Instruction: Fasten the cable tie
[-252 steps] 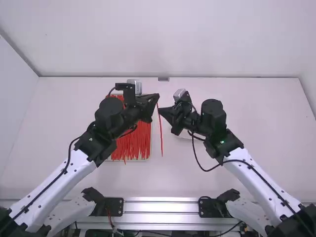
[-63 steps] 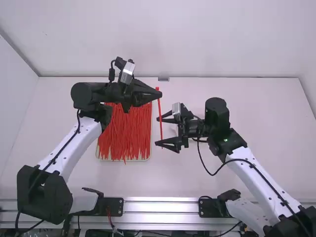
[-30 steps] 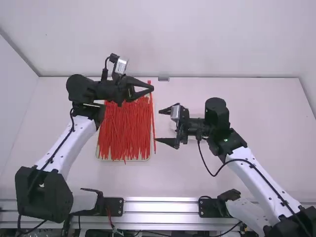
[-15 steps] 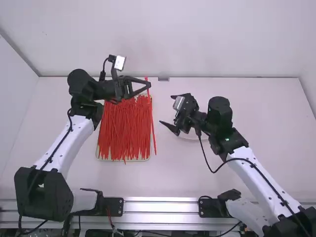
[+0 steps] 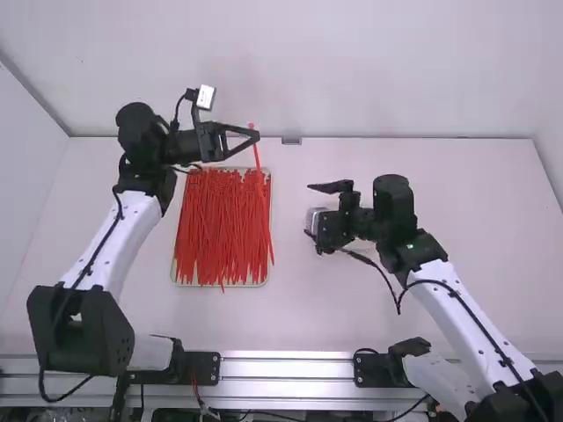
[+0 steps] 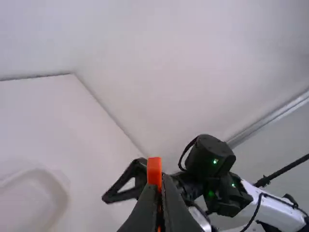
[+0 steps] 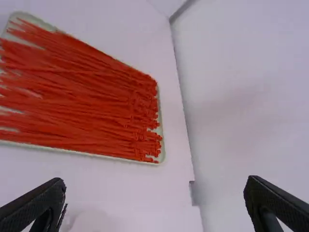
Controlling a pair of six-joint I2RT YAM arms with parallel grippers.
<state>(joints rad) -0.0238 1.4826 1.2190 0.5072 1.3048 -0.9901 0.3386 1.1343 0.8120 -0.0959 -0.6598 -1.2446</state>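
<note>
My left gripper (image 5: 252,134) is raised above the far end of the tray, shut on one red cable tie (image 5: 254,148) near its head. The tie's strap hangs down over the pile. In the left wrist view the fingers (image 6: 155,187) pinch the tie just under its square head (image 6: 154,170). My right gripper (image 5: 318,218) is to the right of the tray, apart from the tie, open and holding nothing. Its fingers stand wide at the right wrist view's corners (image 7: 154,183).
A pale tray (image 5: 220,283) holds a thick pile of loose red cable ties (image 5: 224,224), also seen from the right wrist (image 7: 82,92). A shallow white dish (image 6: 29,195) lies on the table near the right gripper. The back wall stands close behind.
My left gripper has lifted the tie up and back toward the far left. My right gripper has drawn away to the right, turned, and opened wide.
</note>
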